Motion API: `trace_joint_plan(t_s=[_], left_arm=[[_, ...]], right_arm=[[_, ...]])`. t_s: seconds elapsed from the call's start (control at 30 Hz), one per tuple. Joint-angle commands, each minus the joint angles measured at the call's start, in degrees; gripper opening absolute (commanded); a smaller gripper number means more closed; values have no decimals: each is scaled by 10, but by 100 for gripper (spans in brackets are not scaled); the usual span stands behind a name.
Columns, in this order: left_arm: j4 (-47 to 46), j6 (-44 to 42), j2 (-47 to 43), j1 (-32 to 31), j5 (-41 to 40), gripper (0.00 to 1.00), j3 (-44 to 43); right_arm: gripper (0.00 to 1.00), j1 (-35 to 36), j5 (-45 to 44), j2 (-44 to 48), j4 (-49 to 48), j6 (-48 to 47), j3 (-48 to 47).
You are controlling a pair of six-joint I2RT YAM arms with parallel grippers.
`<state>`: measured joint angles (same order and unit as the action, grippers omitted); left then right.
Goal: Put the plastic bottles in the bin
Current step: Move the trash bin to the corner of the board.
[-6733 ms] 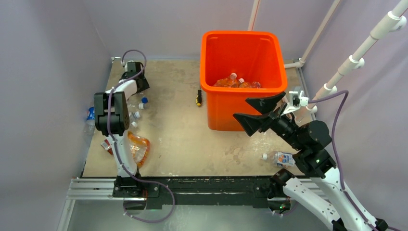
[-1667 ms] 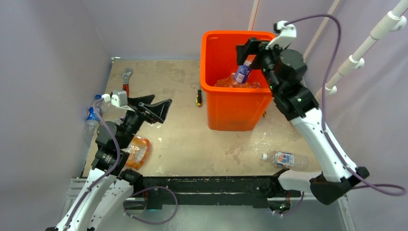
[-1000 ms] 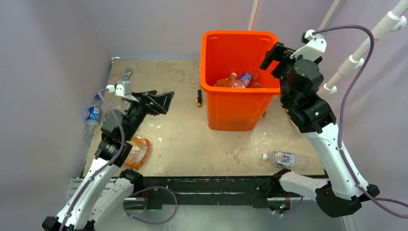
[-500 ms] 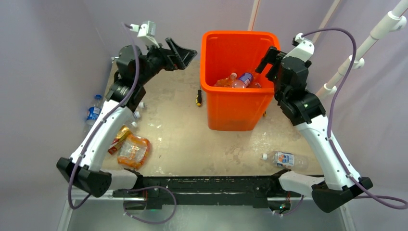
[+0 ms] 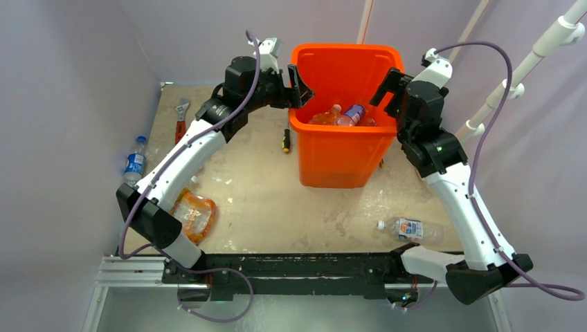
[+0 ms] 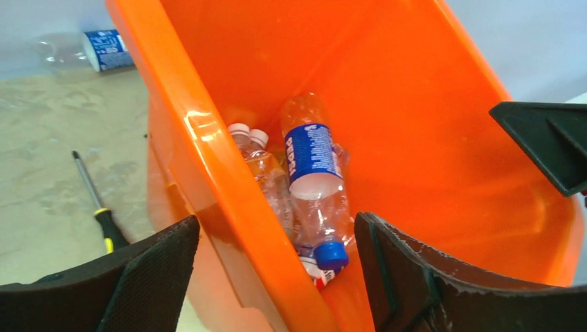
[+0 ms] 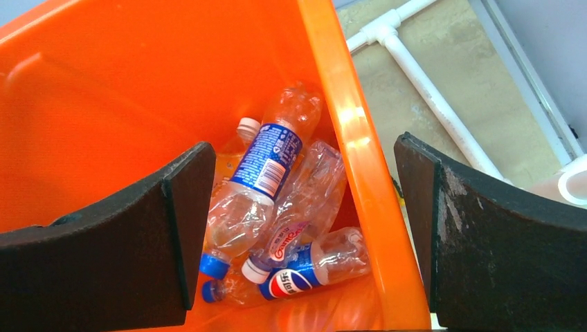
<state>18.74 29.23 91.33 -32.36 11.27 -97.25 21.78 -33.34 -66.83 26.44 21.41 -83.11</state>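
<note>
**Orange bin flanked by two empty grippers**

Orange plastic fills both wrist views. The bin (image 5: 339, 155) stands at the far middle of the table (image 5: 263, 207), and each arm reaches in from its own side. The left gripper (image 5: 296, 86) is released and holds nothing; one finger hangs outside the bin's left rim and the other inside it. The right gripper (image 5: 390, 83) is spread wide and also empty, and it straddles the right rim in the same way.

Several plastic bottles lie heaped on the bin floor, a blue-labelled Pepsi bottle (image 6: 313, 166) on top. Open floor shows around the heap.

A screwdriver (image 5: 285, 140) lies just beside the bin's left wall, and a wrench (image 5: 181, 114) sits near the far-left corner. Several bottles are on the table, including:
- A blue-labelled bottle (image 5: 135, 160) at the left edge.
- A crushed orange-labelled bottle (image 5: 192, 214) near the front left.
- A clear bottle (image 5: 410, 229) near the front right.

The middle of the table is bare.

Half a second earlier the left gripper was over the table left of the bin; it now meets the rim. The right arm has barely shifted.
</note>
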Motion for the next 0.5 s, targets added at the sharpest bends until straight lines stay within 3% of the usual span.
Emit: trace_joint_plan(t_s=[0.0,0.4,0.47], left_arm=[[40,-48,10,-7,-63,76,-47],[44,-59,-5,-7,-95,3,-65],[44,-59,-14,-7,-101,0,-73]], right_arm=[[99,-4,32,-5,-11,2,10],[99,-4,72,-15,-13,10,-2],[99,-4,79,-18,-10,12,-12]])
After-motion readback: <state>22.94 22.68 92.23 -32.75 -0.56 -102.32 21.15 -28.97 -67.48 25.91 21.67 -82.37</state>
